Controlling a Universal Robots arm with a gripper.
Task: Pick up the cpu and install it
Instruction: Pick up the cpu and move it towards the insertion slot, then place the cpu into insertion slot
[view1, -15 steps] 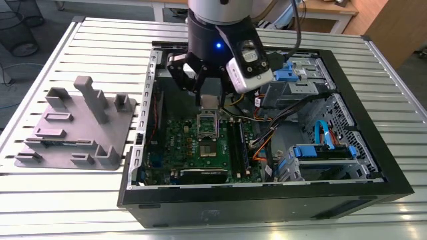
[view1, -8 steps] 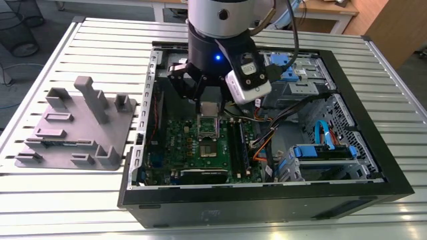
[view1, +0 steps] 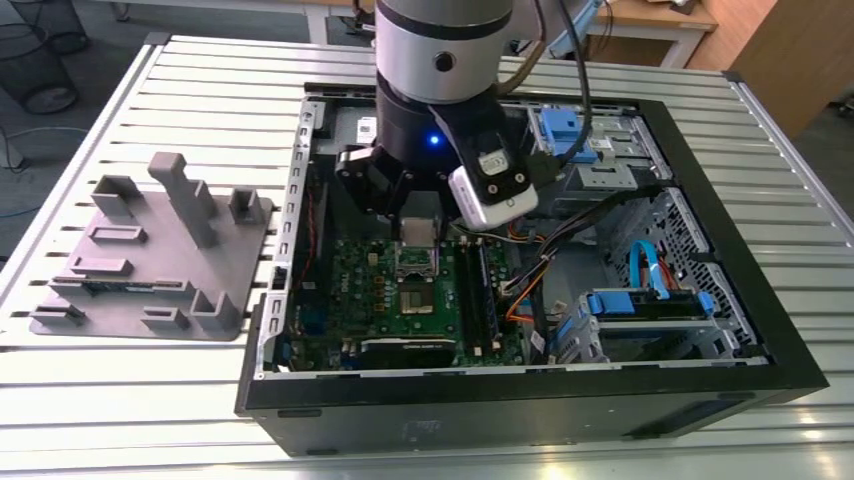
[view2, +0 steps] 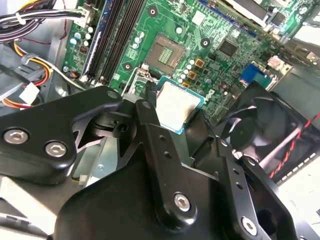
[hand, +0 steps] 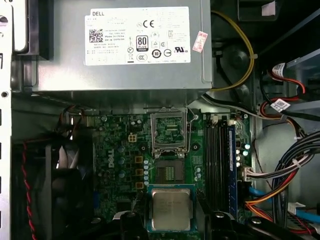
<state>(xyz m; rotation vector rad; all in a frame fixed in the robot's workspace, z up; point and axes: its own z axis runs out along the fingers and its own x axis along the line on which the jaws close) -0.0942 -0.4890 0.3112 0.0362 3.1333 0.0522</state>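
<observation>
A slatted metal table (view1: 134, 400) fills most of the exterior view. Beyond it lie a grey floor (view1: 94, 25), a wire bin (view1: 40, 60) and wooden furniture (view1: 787, 60).

On the table an open black case (view1: 534, 420) lies on its side. A grey tray (view1: 147, 270) with upright posts sits beside it, on the exterior view's left, apart from the case.

The arm (view1: 441, 50) reaches down into the case over the green board (view1: 387, 310). Blue drive brackets (view1: 647, 305) and bundled cables (view1: 534, 280) are on the exterior view's right.

In the first wrist view the grey supply box (hand: 130, 45) with its white label borders the board. A black fan (hand: 65, 165) is on one side and the memory slots (hand: 220, 165) on the other.

The socket (hand: 170, 172) is open, its pin field bare, with the metal frame (hand: 170, 131) swung up next to it.

The gripper (hand: 171, 220) is clamped on the cpu (hand: 171, 209), with one black finger (view2: 145, 107) on each of two opposite edges. The chip is held flat with its silver top facing the camera. It is above the board and just beside the open socket, not seated in it.

The second wrist view shows the same grasp. The cpu's green rim juts past the fingers towards the socket.
</observation>
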